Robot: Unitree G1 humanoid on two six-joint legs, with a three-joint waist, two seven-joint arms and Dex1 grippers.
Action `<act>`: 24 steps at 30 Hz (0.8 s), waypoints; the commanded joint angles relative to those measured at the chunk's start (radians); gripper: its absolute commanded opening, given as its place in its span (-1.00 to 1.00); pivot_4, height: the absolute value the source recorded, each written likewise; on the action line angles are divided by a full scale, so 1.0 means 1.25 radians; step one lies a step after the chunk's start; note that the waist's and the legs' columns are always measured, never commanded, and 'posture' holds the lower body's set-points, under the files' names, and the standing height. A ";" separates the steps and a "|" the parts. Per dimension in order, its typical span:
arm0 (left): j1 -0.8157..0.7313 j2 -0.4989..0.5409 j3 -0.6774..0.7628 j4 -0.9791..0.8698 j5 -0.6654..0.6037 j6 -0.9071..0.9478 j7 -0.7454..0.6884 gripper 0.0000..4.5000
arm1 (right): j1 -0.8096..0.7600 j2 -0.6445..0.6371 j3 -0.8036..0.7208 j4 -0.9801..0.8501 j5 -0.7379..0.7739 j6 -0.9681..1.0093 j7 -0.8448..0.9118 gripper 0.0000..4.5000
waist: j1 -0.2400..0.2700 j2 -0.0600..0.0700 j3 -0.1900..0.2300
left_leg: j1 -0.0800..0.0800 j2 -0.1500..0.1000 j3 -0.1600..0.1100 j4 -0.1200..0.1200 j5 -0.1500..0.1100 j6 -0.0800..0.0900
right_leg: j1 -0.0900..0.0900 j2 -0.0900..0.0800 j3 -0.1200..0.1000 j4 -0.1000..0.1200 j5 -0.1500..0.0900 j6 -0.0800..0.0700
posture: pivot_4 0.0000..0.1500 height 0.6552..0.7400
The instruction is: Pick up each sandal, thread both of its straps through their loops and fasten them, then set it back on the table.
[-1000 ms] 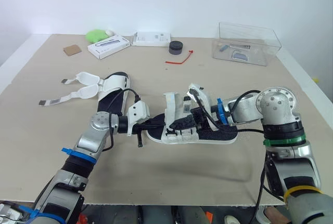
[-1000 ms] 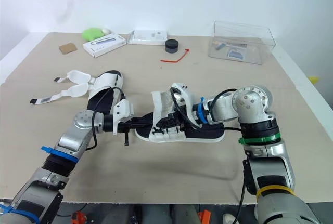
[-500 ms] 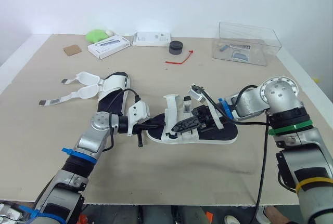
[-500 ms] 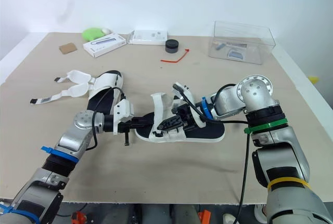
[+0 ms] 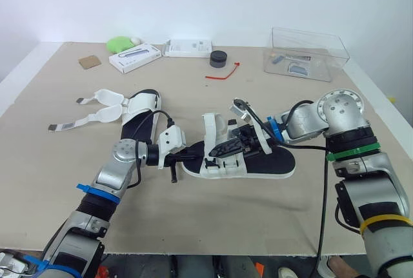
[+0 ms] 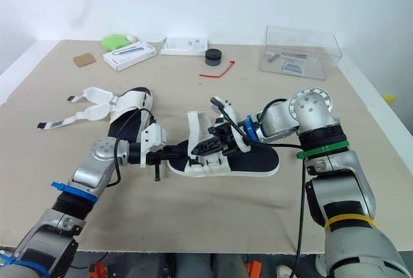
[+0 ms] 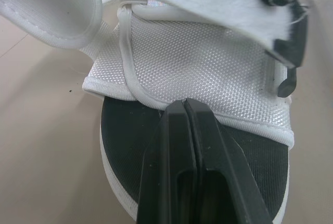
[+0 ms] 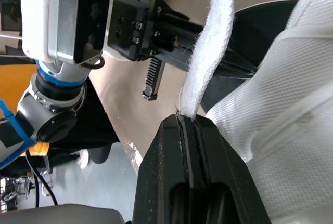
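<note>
A black-soled sandal point(image 5: 258, 164) with white straps lies mid-table. My left gripper point(image 5: 195, 155) is shut over the toe end of its sole; the left wrist view shows the closed fingers point(image 7: 177, 146) over the black sole point(image 7: 122, 125) just below the white mesh band point(image 7: 197, 63). My right gripper point(image 5: 217, 152) reaches across the sandal and is shut on a fuzzy white strap point(image 8: 213, 42), held up above the sole. A second sandal point(image 5: 137, 113) lies to the back left with both straps point(image 5: 97, 107) undone and spread on the table.
A clear plastic box point(image 5: 305, 54) stands at the back right. Along the back edge are two white boxes point(image 5: 134, 57) point(image 5: 187, 48), a green object point(image 5: 118, 44), a black puck point(image 5: 218, 59), a red tie point(image 5: 224, 73) and a cardboard scrap point(image 5: 90, 62).
My right gripper has turned a little and risen slightly, holding the white strap. The left gripper and the sandal's sole have stayed put.
</note>
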 commanded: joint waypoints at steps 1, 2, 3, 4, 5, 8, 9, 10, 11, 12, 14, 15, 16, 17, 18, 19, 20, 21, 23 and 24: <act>0.006 0.001 -0.001 -0.016 0.003 0.000 0.003 -1.00 | -0.010 0.002 -0.030 -0.005 -0.005 -0.001 0.000 -0.96 | 0.000 0.000 0.000 | 0.000 0.000 0.000 0.000 0.000 0.000 | 0.000 0.000 0.000 0.000 0.000 0.000 | 1.00 1.00; 0.006 0.001 -0.001 -0.016 0.003 0.000 0.003 -1.00 | -0.008 0.002 -0.029 -0.006 -0.005 -0.001 0.001 -0.96 | 0.000 0.000 0.000 | 0.000 0.000 0.000 0.000 0.000 0.000 | 0.000 0.000 0.000 0.000 0.000 0.000 | 1.00 1.00; 0.006 0.001 -0.002 -0.016 0.004 0.000 0.003 -1.00 | -0.006 0.001 -0.028 -0.008 -0.002 -0.001 0.002 -0.96 | 0.000 0.000 0.000 | 0.000 0.000 0.000 0.000 0.000 0.000 | 0.000 0.000 0.000 0.000 0.000 0.000 | 1.00 1.00; 0.006 0.001 -0.002 -0.015 0.004 0.000 0.003 -1.00 | -0.004 0.000 -0.027 -0.009 -0.001 -0.001 0.003 -0.96 | 0.000 0.000 0.000 | 0.000 0.000 0.000 0.000 0.000 0.000 | 0.000 0.000 0.000 0.000 0.000 0.000 | 1.00 1.00; 0.007 0.002 -0.001 -0.017 0.003 0.001 0.003 -1.00 | -0.002 -0.001 -0.025 -0.012 0.004 -0.001 0.003 -0.96 | 0.000 0.000 0.000 | 0.000 0.000 0.000 0.000 0.000 0.000 | 0.000 0.000 0.000 0.000 0.000 0.000 | 1.00 1.00; 0.008 0.003 -0.001 -0.017 0.003 0.001 0.002 -1.00 | 0.002 -0.007 -0.018 -0.016 0.020 -0.001 0.003 -0.96 | 0.000 0.000 0.000 | 0.000 0.000 0.000 0.000 0.000 0.000 | 0.000 0.000 0.000 0.000 0.000 0.000 | 1.00 1.00; 0.007 0.004 0.000 -0.016 0.003 0.000 0.001 -1.00 | 0.004 -0.011 -0.013 -0.018 0.032 -0.001 0.003 -0.96 | 0.000 0.000 0.000 | 0.000 0.000 0.000 0.000 0.000 0.000 | 0.000 0.000 0.000 0.000 0.000 0.000 | 1.00 1.00; 0.007 0.005 0.000 -0.015 0.004 -0.001 0.001 -1.00 | 0.005 -0.013 -0.009 -0.019 0.041 -0.001 0.002 -0.96 | 0.000 0.000 0.000 | 0.000 0.000 0.000 0.000 0.000 0.000 | 0.000 0.000 0.000 0.000 0.000 0.000 | 1.00 1.00; 0.007 0.005 0.000 -0.014 0.004 -0.001 0.001 -1.00 | 0.005 -0.015 -0.007 -0.020 0.047 -0.001 0.000 -0.96 | 0.000 0.000 0.000 | 0.000 0.000 0.000 0.000 0.000 0.000 | 0.000 0.000 0.000 0.000 0.000 0.000 | 1.00 1.00; 0.007 0.005 0.000 -0.014 0.004 -0.001 0.000 -1.00 | 0.006 -0.018 -0.003 -0.021 0.057 -0.001 -0.002 -0.96 | 0.000 0.000 0.000 | 0.000 0.000 0.000 0.000 0.000 0.000 | 0.000 0.000 0.000 0.000 0.000 0.000 | 1.00 1.00; 0.005 0.004 -0.001 -0.012 0.004 -0.002 0.000 -1.00 | 0.012 -0.023 0.007 -0.019 0.093 -0.001 -0.012 -0.96 | 0.000 0.000 0.000 | 0.000 0.000 0.000 0.000 0.000 0.000 | 0.000 0.000 0.000 0.000 0.000 0.000 | 1.00 1.00; 0.004 0.003 -0.002 -0.011 0.005 -0.002 0.000 -1.00 | 0.014 -0.025 0.013 -0.017 0.117 -0.001 -0.018 -0.96 | 0.000 0.000 0.000 | 0.000 0.000 0.000 0.000 0.000 0.000 | 0.000 0.000 0.000 0.000 0.000 0.000 | 1.00 1.00; 0.004 0.002 -0.002 -0.009 0.006 -0.003 0.001 -1.00 | 0.015 -0.026 0.016 -0.017 0.137 -0.001 -0.025 -0.96 | 0.000 0.000 0.000 | 0.000 0.000 0.000 0.000 0.000 0.000 | 0.000 0.000 0.000 0.000 0.000 0.000 | 1.00 1.00; 0.004 0.002 -0.002 -0.009 0.006 -0.004 0.001 -1.00 | 0.016 -0.026 0.018 -0.016 0.152 -0.001 -0.033 -0.96 | 0.000 0.000 0.000 | 0.000 0.000 0.000 0.000 0.000 0.000 | 0.000 0.000 0.000 0.000 0.000 0.000 | 1.00 1.00; 0.004 0.002 -0.002 -0.009 0.006 -0.004 0.001 -1.00 | 0.017 -0.026 0.020 -0.013 0.165 -0.001 -0.041 -0.96 | 0.000 0.000 0.000 | 0.000 0.000 0.000 0.000 0.000 0.000 | 0.000 0.000 0.000 0.000 0.000 0.000 | 1.00 1.00; 0.004 0.002 -0.002 -0.009 0.006 -0.004 0.000 -1.00 | 0.022 -0.026 0.021 -0.013 0.173 -0.001 -0.052 -0.96 | 0.000 0.000 0.000 | 0.000 0.000 0.000 0.000 0.000 0.000 | 0.000 0.000 0.000 0.000 0.000 0.000 | 1.00 1.00; 0.004 0.002 -0.002 -0.010 0.006 -0.004 0.000 -1.00 | 0.025 -0.027 0.021 -0.012 0.181 -0.001 -0.061 -0.96 | 0.000 0.000 0.000 | 0.000 0.000 0.000 0.000 0.000 0.000 | 0.000 0.000 0.000 0.000 0.000 0.000 | 1.00 1.00; 0.004 0.002 -0.002 -0.010 0.006 -0.004 0.000 -1.00 | 0.030 -0.027 0.021 -0.014 0.185 -0.002 -0.070 -0.96 | 0.000 0.000 0.000 | 0.000 0.000 0.000 0.000 0.000 0.000 | 0.000 0.000 0.000 0.000 0.000 0.000 | 1.00 1.00; 0.004 0.002 -0.003 -0.010 0.007 -0.004 0.001 -1.00 | 0.037 -0.028 0.021 -0.013 0.194 -0.006 -0.089 -0.96 | 0.000 0.000 0.000 | 0.000 0.000 0.000 0.000 0.000 0.000 | 0.000 0.000 0.000 0.000 0.000 0.000 | 1.00 1.00; 0.004 0.002 -0.003 -0.010 0.007 -0.004 0.001 -1.00 | 0.036 -0.027 0.019 -0.010 0.195 -0.009 -0.096 -0.96 | 0.000 0.000 0.000 | 0.000 0.000 0.000 0.000 0.000 0.000 | 0.000 0.000 0.000 0.000 0.000 0.000 | 1.00 1.00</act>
